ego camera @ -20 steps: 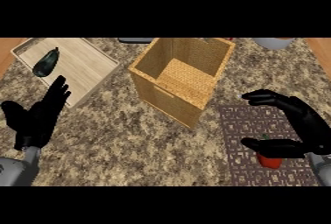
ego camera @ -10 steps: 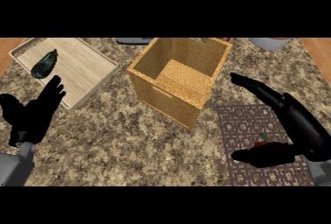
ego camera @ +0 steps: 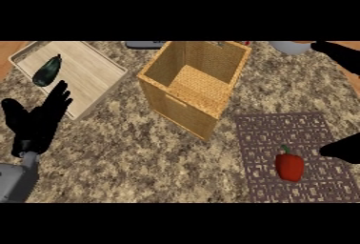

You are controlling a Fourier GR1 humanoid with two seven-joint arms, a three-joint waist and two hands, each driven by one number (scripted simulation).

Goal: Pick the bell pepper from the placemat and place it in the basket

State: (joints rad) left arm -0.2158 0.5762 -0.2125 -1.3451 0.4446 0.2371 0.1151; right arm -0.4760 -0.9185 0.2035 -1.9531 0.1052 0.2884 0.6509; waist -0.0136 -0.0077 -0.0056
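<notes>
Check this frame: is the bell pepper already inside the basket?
No. The bell pepper lies on the placemat, beside the basket.

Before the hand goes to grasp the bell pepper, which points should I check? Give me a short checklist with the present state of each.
1. Bell pepper lies on the placemat: ok.
2. Pepper free, nothing touching it: ok.
3. Basket upright, nothing seen inside: ok.
4. Right hand over the pepper: not ok, it shows only at the view's right edge.
5. Right hand open: cannot tell.
6. Left hand resting open, away from the basket: ok.
</notes>
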